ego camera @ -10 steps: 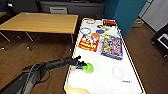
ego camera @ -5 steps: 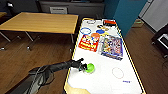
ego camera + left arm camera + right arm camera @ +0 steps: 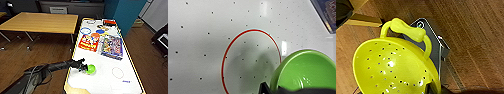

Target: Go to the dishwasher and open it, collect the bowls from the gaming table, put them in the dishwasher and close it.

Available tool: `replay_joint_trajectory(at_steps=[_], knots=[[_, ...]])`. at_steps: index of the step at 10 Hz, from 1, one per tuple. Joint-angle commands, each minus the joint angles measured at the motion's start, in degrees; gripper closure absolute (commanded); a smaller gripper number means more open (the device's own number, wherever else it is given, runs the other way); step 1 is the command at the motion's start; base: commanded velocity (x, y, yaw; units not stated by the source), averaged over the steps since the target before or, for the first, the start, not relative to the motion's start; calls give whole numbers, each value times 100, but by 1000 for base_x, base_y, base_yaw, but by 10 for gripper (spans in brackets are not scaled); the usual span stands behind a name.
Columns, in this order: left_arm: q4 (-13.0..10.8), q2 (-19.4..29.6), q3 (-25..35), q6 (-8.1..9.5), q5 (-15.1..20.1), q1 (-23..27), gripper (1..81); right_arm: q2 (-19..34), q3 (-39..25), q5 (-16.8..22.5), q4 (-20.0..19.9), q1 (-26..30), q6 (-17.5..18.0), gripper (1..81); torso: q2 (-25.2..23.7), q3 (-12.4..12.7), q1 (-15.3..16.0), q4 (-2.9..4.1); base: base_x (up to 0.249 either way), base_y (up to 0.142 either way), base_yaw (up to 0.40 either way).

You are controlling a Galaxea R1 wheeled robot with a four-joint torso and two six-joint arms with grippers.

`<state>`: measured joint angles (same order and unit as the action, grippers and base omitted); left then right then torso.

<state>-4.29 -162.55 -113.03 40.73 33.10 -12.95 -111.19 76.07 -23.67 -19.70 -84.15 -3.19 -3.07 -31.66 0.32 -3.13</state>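
On the gaming table [image 3: 105,77], a glossy white top with a pale edge, my left gripper [image 3: 84,67] reaches in from the near left corner and is shut on the rim of a lime-green bowl [image 3: 90,69]. The left wrist view has that bowl [image 3: 305,72] close up beside a red ring [image 3: 225,62] printed on the white top. My right gripper [image 3: 432,88] is shut on a second yellow-green bowl [image 3: 391,67], perforated and with a loop handle, held above the wooden floor [image 3: 476,37].
Colourful game boxes [image 3: 111,46] and round cards [image 3: 85,30] lie across the far half of the white table. A wood-topped table [image 3: 40,22] stands to the left, a teal partition [image 3: 122,12] at the far right, and a dark unit [image 3: 161,40] at the right edge.
The left gripper and green bowl have shifted only slightly to the right. Nothing else on the table has moved.
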Motion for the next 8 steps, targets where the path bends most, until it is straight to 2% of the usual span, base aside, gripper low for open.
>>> replay_joint_trajectory(at_steps=[1,3,5,6,8], knots=[[148,1168,1973,22,285,1580,811,349,-128,574,159,60,3,811,0,0,0,0,0,0,0],[148,2056,3116,23,285,1615,811,349,-164,583,247,25,12,811,0,0,0,0,0,0,0],[52,3013,4215,5,277,1336,811,270,-138,610,458,-71,12,811,0,-2,0,0,0,0,0],[-69,3511,4704,-4,267,1090,811,183,-67,618,493,-124,12,811,0,-2,0,0,0,0,0],[-572,4412,5482,-4,232,475,811,112,-49,610,555,-221,11,811,0,-2,2,0,0,0,0]])
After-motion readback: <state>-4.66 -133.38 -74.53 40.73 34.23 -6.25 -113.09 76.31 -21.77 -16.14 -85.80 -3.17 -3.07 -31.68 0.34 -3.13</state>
